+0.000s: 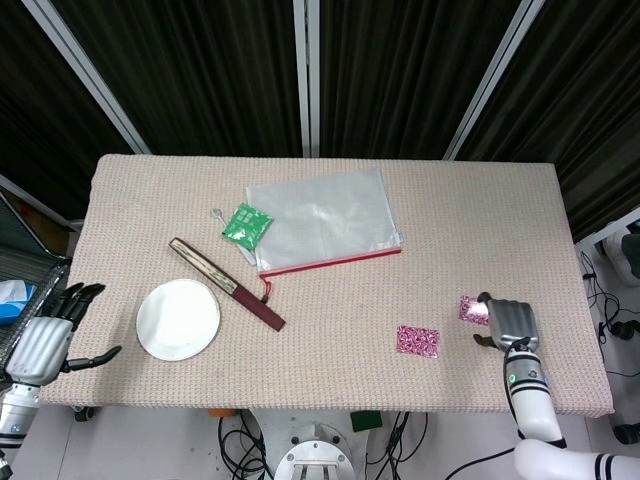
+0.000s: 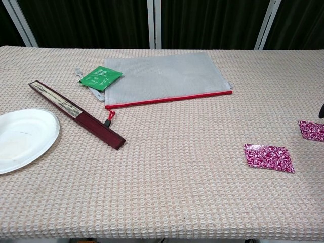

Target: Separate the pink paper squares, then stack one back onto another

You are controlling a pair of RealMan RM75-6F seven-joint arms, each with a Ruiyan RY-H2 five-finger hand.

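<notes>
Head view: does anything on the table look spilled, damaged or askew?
Nothing stands out. The two pink paper squares lie flat and apart, the right hand beside the farther one. Plate, fan and pouch look undisturbed.

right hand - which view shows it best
The head view: the right hand shows whole there, palm down beside the far pink square, holding nothing. The chest view catches only a dark sliver of it at the right edge.

Bright, even overhead light; soft faint shadows. Both views sharp. Glare on the far pink square (image 1: 472, 309).
</notes>
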